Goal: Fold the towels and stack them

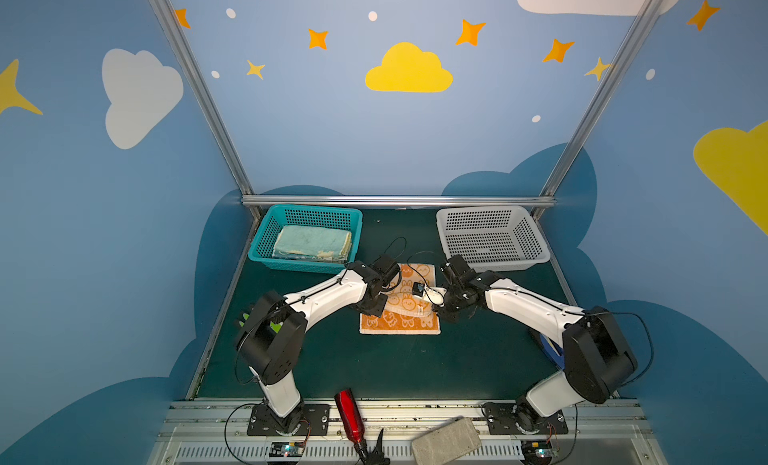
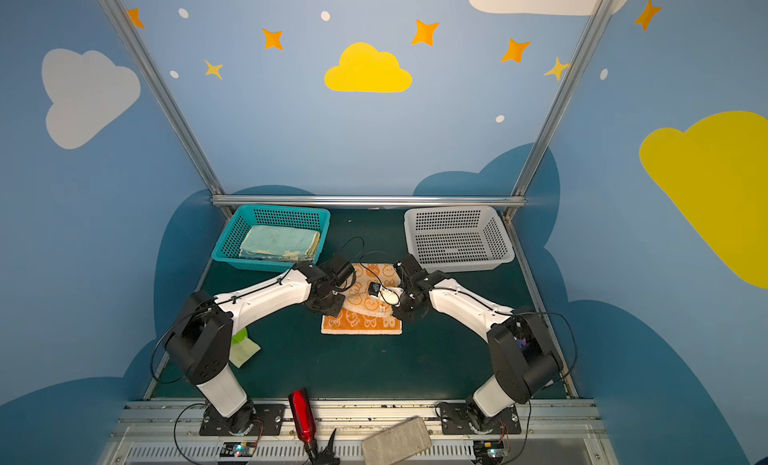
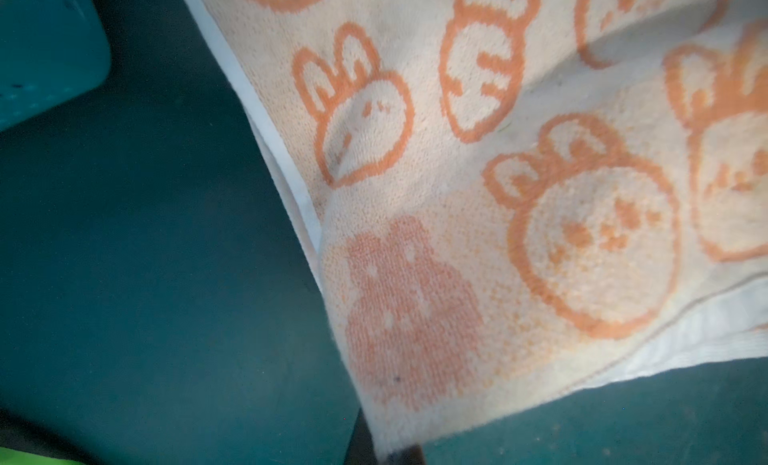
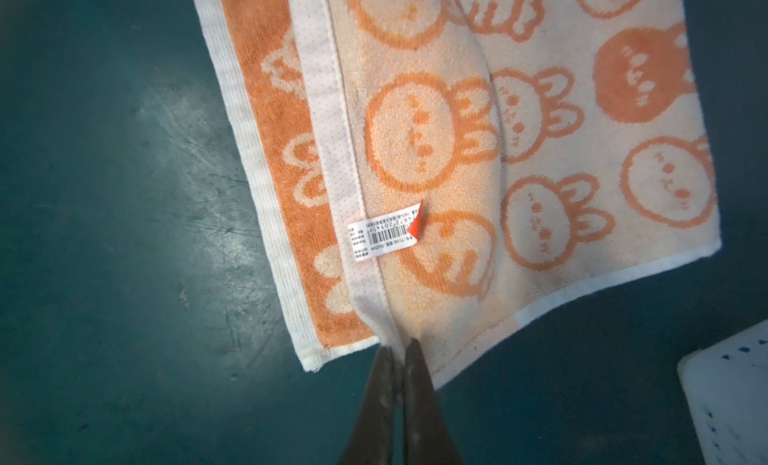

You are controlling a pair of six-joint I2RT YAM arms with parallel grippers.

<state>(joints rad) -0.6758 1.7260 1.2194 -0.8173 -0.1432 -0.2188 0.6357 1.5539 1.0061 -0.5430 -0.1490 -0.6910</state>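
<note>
The orange rabbit towel [image 1: 399, 323] [image 2: 361, 323] [image 3: 498, 192] [image 4: 519, 151] lies in the middle of the dark green surface [image 1: 415, 367] [image 2: 374, 367], somewhat nearer its far edge. The towel's near strip rests flat, orange face up. The rest is lifted and doubled back toward the near edge, showing the pale reverse with orange rabbit outlines. A white barcode label [image 4: 384, 234] with a red corner sits on that pale side by the hem.

The right gripper [image 4: 398, 350] has its jaws pinched tight on one raised corner. The left gripper [image 3: 401, 456] has its jaws closed too. The other raised corner runs into their dark tips, which barely show in the left wrist view.

At the far left corner a teal basket [image 1: 305, 267] [image 2: 266, 264] holds a stack of folded towels [image 1: 311, 242] [image 2: 280, 242], light blue on top. A white basket [image 1: 494, 264] [image 2: 461, 265] stands at the far right corner. A red bottle [image 1: 349, 417] [image 2: 303, 415] and a grey block [image 1: 446, 440] [image 2: 397, 442] lie beyond the near edge.
</note>
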